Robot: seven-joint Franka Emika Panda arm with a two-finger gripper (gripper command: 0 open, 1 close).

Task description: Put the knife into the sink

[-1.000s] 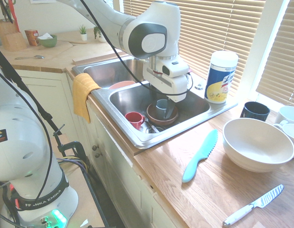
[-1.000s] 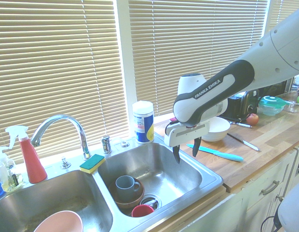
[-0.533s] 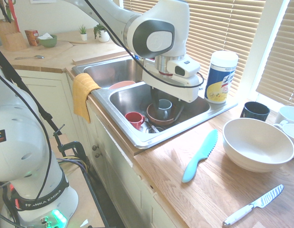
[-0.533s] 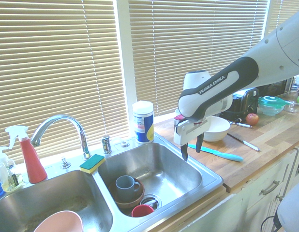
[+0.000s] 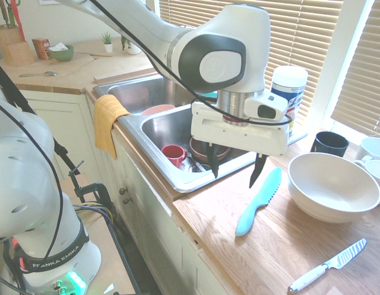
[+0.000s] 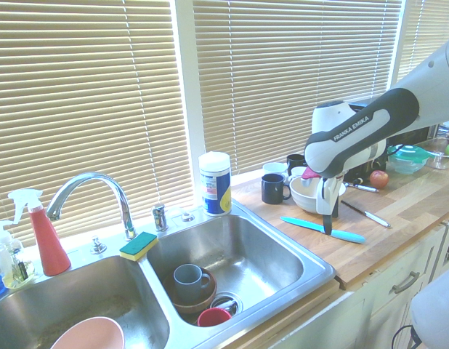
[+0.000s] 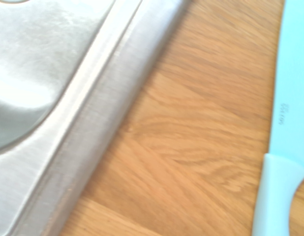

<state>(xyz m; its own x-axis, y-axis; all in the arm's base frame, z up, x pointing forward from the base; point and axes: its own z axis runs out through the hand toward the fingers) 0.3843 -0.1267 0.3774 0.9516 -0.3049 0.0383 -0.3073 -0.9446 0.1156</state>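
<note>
Beside the stainless steel sink [image 5: 178, 175], on the wooden counter [image 5: 264, 246], the all-teal plastic knife [image 5: 259, 201] is seen lying flat, with the white arm's two-finger gripper [image 5: 235, 174] held above, spread wide and empty. Within the basin, a grey mug [image 6: 188, 277] is held in a brown bowl [image 6: 199, 300], with a red cup [image 6: 213, 317] beside it.

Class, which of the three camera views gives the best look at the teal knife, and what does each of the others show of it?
The first exterior view: the teal knife lies in full on the wooden counter, serrated edge visible. The second exterior view shows it smaller, its middle crossed by a finger of the gripper. The wrist view catches only part of its blade and handle at the picture's edge.
</note>
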